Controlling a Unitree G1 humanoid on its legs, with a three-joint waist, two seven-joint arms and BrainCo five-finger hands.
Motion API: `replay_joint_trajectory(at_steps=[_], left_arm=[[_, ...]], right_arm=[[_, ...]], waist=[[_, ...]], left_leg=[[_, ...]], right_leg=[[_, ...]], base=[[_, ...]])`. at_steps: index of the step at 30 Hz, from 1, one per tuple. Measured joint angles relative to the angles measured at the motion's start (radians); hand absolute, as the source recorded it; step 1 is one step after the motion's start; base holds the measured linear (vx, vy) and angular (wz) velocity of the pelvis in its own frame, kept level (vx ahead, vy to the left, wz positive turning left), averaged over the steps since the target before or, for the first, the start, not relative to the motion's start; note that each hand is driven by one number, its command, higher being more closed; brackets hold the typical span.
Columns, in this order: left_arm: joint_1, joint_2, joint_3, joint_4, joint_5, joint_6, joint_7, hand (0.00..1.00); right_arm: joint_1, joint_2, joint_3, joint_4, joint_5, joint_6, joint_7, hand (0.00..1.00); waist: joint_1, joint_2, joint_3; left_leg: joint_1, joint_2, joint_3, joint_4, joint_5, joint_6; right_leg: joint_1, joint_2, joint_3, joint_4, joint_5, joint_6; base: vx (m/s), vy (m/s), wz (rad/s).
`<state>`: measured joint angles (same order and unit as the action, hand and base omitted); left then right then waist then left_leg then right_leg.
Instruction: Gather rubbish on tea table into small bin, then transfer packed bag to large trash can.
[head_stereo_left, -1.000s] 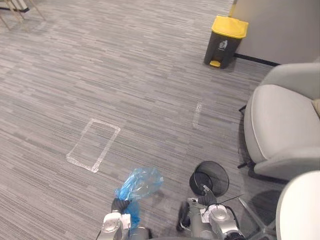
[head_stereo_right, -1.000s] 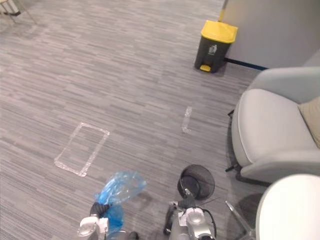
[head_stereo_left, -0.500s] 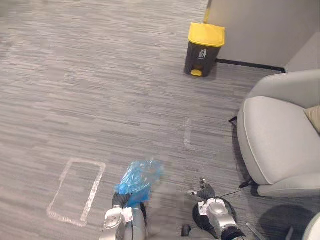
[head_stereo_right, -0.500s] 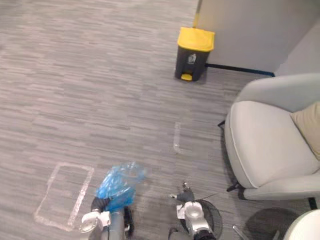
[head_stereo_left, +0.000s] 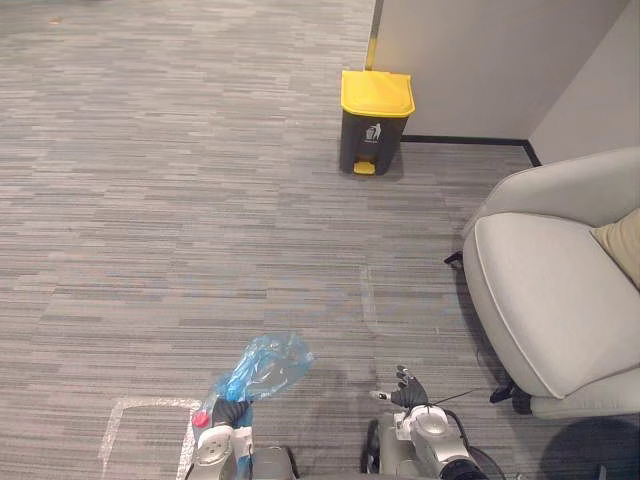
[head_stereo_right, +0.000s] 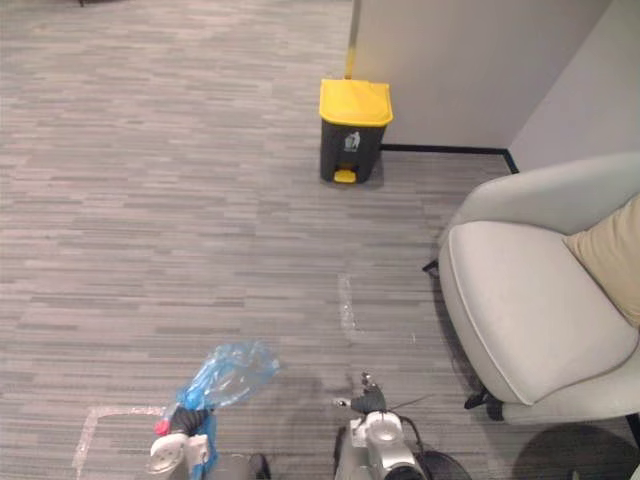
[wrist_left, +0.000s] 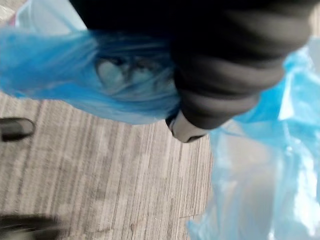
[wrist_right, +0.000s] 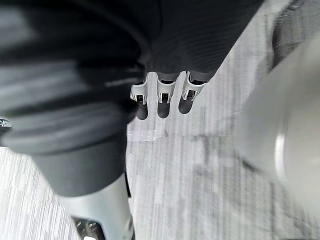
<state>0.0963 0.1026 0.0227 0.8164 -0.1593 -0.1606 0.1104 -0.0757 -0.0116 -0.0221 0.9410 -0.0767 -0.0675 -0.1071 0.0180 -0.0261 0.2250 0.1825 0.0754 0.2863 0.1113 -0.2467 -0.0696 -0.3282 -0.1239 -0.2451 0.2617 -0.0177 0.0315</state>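
A crumpled blue plastic bag (head_stereo_left: 265, 365) hangs over the carpet at the lower left, and my left hand (head_stereo_left: 232, 412) is shut on its gathered neck. Seen from the left wrist, the bag (wrist_left: 100, 80) bunches under the dark cover and spreads out beside it. The large trash can (head_stereo_left: 375, 120), dark grey with a yellow lid and a yellow pedal, stands far ahead against the wall with its lid down. My right hand (head_stereo_left: 405, 385) hovers low at the lower middle, its fingers (wrist_right: 160, 95) relaxed and holding nothing.
A light grey armchair (head_stereo_left: 550, 290) with a beige cushion (head_stereo_left: 625, 240) takes up the right side. On the carpet lie a tape rectangle (head_stereo_left: 130, 420) at lower left and a tape strip (head_stereo_left: 367, 295) in the middle. A black mesh bin (head_stereo_right: 437, 466) sits by my right arm.
The camera has swung right and forward: the trash can now stands near the top centre and the mesh bin has slid to the bottom edge. The bag stays in my left hand.
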Motion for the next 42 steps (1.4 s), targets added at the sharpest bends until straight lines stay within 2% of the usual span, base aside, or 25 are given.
replay_joint_trajectory(at_steps=[1, 4, 6, 7, 10, 12, 14, 15, 16, 17, 19, 21, 22, 24, 25, 27, 29, 31, 34, 35, 36, 38, 40, 41, 42], left_arm=[[-0.006, -0.016, 0.002, 0.025, 0.0, 0.003, 0.001, 1.0], [-0.001, -0.048, 0.023, 0.044, 0.001, 0.001, 0.001, 1.0], [-0.009, -0.071, 0.047, 0.037, 0.001, 0.001, -0.002, 1.0], [-0.005, -0.08, 0.058, 0.034, 0.001, 0.001, -0.004, 1.0], [-0.002, -0.091, 0.062, 0.004, 0.001, 0.001, -0.01, 1.0], [-0.008, -0.097, 0.071, -0.01, 0.0, 0.0, -0.014, 1.0], [-0.021, -0.098, 0.077, -0.013, 0.0, 0.0, -0.017, 1.0], [-0.027, -0.096, 0.077, -0.013, 0.0, 0.0, -0.017, 1.0], [-0.022, -0.103, 0.076, -0.005, 0.0, 0.0, -0.017, 1.0], [-0.021, -0.106, 0.076, 0.004, 0.0, 0.0, -0.017, 1.0], [-0.034, -0.089, 0.076, 0.019, 0.0, 0.0, -0.015, 1.0], [-0.038, -0.079, 0.076, 0.023, 0.0, 0.001, -0.016, 1.0], [-0.032, -0.078, 0.072, 0.034, 0.0, 0.001, -0.016, 1.0], [-0.021, -0.068, 0.056, 0.042, 0.0, 0.002, -0.016, 1.0], [-0.01, -0.051, 0.042, 0.043, 0.0, 0.002, -0.016, 1.0], [-0.007, -0.033, 0.036, 0.052, 0.0, 0.003, -0.014, 1.0], [-0.012, -0.031, 0.036, 0.081, 0.0, 0.007, -0.012, 1.0], [-0.019, -0.032, 0.037, 0.081, 0.001, 0.009, -0.008, 1.0], [-0.008, -0.025, 0.039, 0.079, 0.001, 0.009, -0.007, 1.0], [-0.006, -0.024, 0.052, 0.089, 0.003, 0.009, -0.006, 1.0], [-0.003, -0.043, 0.07, 0.1, 0.004, 0.01, -0.005, 1.0], [0.003, -0.061, 0.082, 0.101, 0.01, 0.01, -0.002, 1.0], [0.006, -0.089, 0.128, 0.089, 0.009, 0.012, -0.003, 1.0], [0.018, -0.097, 0.146, 0.062, 0.009, 0.012, -0.006, 1.0], [0.026, -0.095, 0.154, 0.037, 0.007, 0.011, -0.007, 1.0]], right_arm=[[0.002, -0.023, 0.001, 0.023, -0.002, 0.001, 0.0, 0.0], [0.008, -0.038, -0.017, 0.034, -0.001, 0.007, 0.0, 0.0], [0.009, -0.038, -0.037, 0.032, 0.0, 0.01, -0.001, 0.0], [0.025, -0.035, -0.034, 0.024, 0.001, 0.012, -0.001, 0.0], [0.041, -0.004, -0.034, 0.009, 0.011, 0.011, -0.008, 0.0], [0.031, 0.009, -0.042, 0.01, 0.023, 0.01, -0.012, 0.0], [0.01, 0.013, -0.059, 0.016, 0.039, 0.011, -0.015, 0.0], [-0.002, 0.012, -0.072, 0.016, 0.039, 0.01, -0.016, 0.0], [-0.004, -0.002, -0.075, 0.016, 0.039, 0.006, -0.02, 0.0], [-0.005, -0.013, -0.075, 0.019, 0.039, 0.007, -0.021, 0.0], [-0.001, 0.009, -0.075, 0.022, 0.038, 0.007, -0.021, 0.0], [0.007, 0.014, -0.08, 0.024, 0.037, 0.008, -0.019, 0.0], [0.013, 0.016, -0.082, 0.034, 0.036, 0.008, -0.017, 0.0], [0.02, 0.02, -0.081, 0.036, 0.034, 0.008, -0.012, 0.0], [0.038, 0.022, -0.081, 0.037, 0.033, 0.008, -0.01, 0.0], [0.052, 0.017, -0.083, 0.033, 0.027, 0.009, -0.008, 0.0], [0.041, 0.004, -0.083, 0.036, 0.026, 0.008, -0.008, 0.0], [0.026, -0.003, -0.083, 0.034, 0.026, 0.007, -0.008, 0.0], [0.033, -0.006, -0.082, 0.044, 0.017, 0.009, -0.009, 0.0], [0.032, -0.018, -0.083, 0.054, 0.008, 0.008, -0.006, 0.0], [0.016, -0.033, -0.084, 0.061, 0.005, 0.012, -0.004, 0.0], [0.012, -0.029, -0.106, 0.057, 0.005, 0.011, -0.003, 0.0], [0.026, -0.028, -0.109, 0.049, 0.006, 0.018, -0.002, 0.0], [0.03, -0.025, -0.108, 0.048, 0.009, 0.021, -0.002, 0.0], [0.039, -0.013, -0.108, 0.041, 0.01, 0.021, -0.003, 0.0]], waist=[[-0.007, 0.014, 0.006], [-0.011, 0.058, -0.02], [-0.018, 0.082, -0.011], [-0.016, 0.084, -0.011], [0.003, 0.05, -0.01], [0.027, 0.04, -0.013], [0.041, 0.029, -0.005], [0.046, 0.023, -0.002], [0.047, 0.049, -0.011], [0.051, 0.056, -0.014], [0.051, 0.006, -0.021], [0.063, -0.003, -0.021], [0.068, -0.001, -0.018], [0.065, 0.002, -0.017], [0.052, 0.001, -0.018], [0.033, -0.002, -0.019], [0.025, 0.014, -0.01], [0.018, 0.029, 0.0], [0.014, -0.004, -0.002], [0.0, -0.013, -0.002], [0.001, 0.02, -0.012], [-0.001, 0.036, -0.015], [0.003, 0.065, -0.01], [0.013, 0.069, -0.008], [0.028, 0.058, -0.002]], left_leg=[[0.039, 0.017, -0.032, -0.004, -0.019, -0.027], [-0.017, 0.072, -0.104, 0.159, -0.016, -0.024], [-0.14, 0.147, -0.174, 0.502, 0.048, -0.055], [-0.182, 0.176, -0.191, 0.631, 0.108, -0.072], [-0.338, 0.21, -0.135, 0.899, 0.036, -0.054], [-0.437, 0.187, -0.093, 0.814, -0.017, -0.018], [-0.466, 0.11, -0.105, 0.53, -0.019, -0.011], [-0.464, 0.067, -0.123, 0.353, 0.03, -0.01], [-0.462, 0.041, -0.167, 0.143, 0.173, -0.021], [-0.456, 0.046, -0.173, 0.14, 0.256, -0.01], [-0.446, -0.008, -0.14, 0.157, 0.19, 0.027], [-0.425, -0.026, -0.108, 0.19, 0.121, 0.047], [-0.338, -0.037, -0.076, 0.172, 0.088, 0.054], [-0.26, -0.051, -0.067, 0.149, 0.063, 0.07], [-0.207, -0.059, -0.067, 0.129, 0.052, 0.079], [-0.12, -0.066, -0.082, 0.071, 0.043, 0.087], [-0.056, -0.039, -0.09, 0.027, 0.043, 0.087], [-0.018, -0.006, -0.108, 0.007, 0.043, 0.087], [0.053, -0.023, -0.132, -0.029, 0.027, 0.062], [0.092, -0.02, -0.168, -0.018, -0.018, 0.031], [0.091, 0.011, -0.184, 0.011, -0.032, 0.025], [-0.011, 0.048, -0.211, 0.246, -0.031, 0.022], [-0.159, 0.128, -0.218, 0.598, 0.031, -0.051], [-0.216, 0.172, -0.206, 0.766, 0.037, -0.07], [-0.262, 0.2, -0.169, 0.868, 0.027, -0.057]], right_leg=[[-0.004, 0.021, 0.026, 0.056, 0.06, -0.056], [-0.009, 0.051, 0.015, 0.117, -0.065, -0.061], [0.1, 0.103, -0.016, 0.06, -0.09, -0.084], [0.154, 0.118, -0.017, 0.034, -0.103, -0.099], [0.303, 0.134, 0.004, -0.038, -0.153, -0.116], [0.37, 0.131, 0.041, -0.093, -0.145, -0.104], [0.409, 0.101, 0.071, -0.122, -0.146, -0.098], [0.429, 0.079, 0.088, -0.136, -0.158, -0.072], [0.453, 0.082, 0.109, -0.156, -0.182, -0.019], [0.464, 0.084, 0.125, -0.161, -0.195, 0.002], [0.475, 0.026, 0.143, -0.159, -0.202, 0.016], [0.45, -0.011, 0.158, -0.052, -0.209, 0.035], [0.378, -0.043, 0.184, 0.19, -0.203, 0.082], [0.305, -0.068, 0.193, 0.424, -0.171, 0.141], [0.247, -0.081, 0.179, 0.584, -0.173, 0.135], [0.152, -0.093, 0.102, 0.708, -0.21, 0.074], [0.081, -0.065, 0.016, 0.629, -0.252, 0.026], [0.032, -0.024, -0.041, 0.439, -0.252, 0.01], [0.03, -0.001, -0.021, 0.011, -0.05, 0.02], [0.025, 0.01, 0.03, 0.05, 0.046, -0.052], [0.011, 0.028, 0.016, 0.108, -0.019, -0.041], [0.037, 0.043, -0.013, 0.11, -0.072, -0.056], [0.121, 0.093, -0.033, 0.066, -0.103, -0.078], [0.179, 0.12, -0.033, 0.045, -0.127, -0.106], [0.243, 0.13, -0.034, 0.024, -0.151, -0.117]], base=[[0.41, -0.144, 0.02], [0.53, -0.233, -0.07], [0.43, -0.208, 0.12], [0.51, -0.105, 0.05], [0.53, -0.06, -0.17], [0.46, 0.039, -0.48], [0.46, 0.157, -0.59], [0.49, 0.284, -0.68], [0.33, 0.215, -0.63], [0.41, 0.287, -0.42], [0.43, 0.233, -0.15], [0.46, 0.221, -0.39], [0.4, 0.207, -0.51], [0.37, 0.156, -0.21], [0.44, 0.095, 0.22], [0.5, 0.043, 0.23], [0.44, -0.038, 0.15], [0.42, -0.107, 0.26], [0.49, -0.216, 0.47], [0.49, -0.253, 0.4], [0.57, -0.3, 0.28], [0.39, -0.23, 0.14], [0.5, -0.27, 0.12], [0.59, -0.19, -0.1], [0.58, -0.145, -0.03]])
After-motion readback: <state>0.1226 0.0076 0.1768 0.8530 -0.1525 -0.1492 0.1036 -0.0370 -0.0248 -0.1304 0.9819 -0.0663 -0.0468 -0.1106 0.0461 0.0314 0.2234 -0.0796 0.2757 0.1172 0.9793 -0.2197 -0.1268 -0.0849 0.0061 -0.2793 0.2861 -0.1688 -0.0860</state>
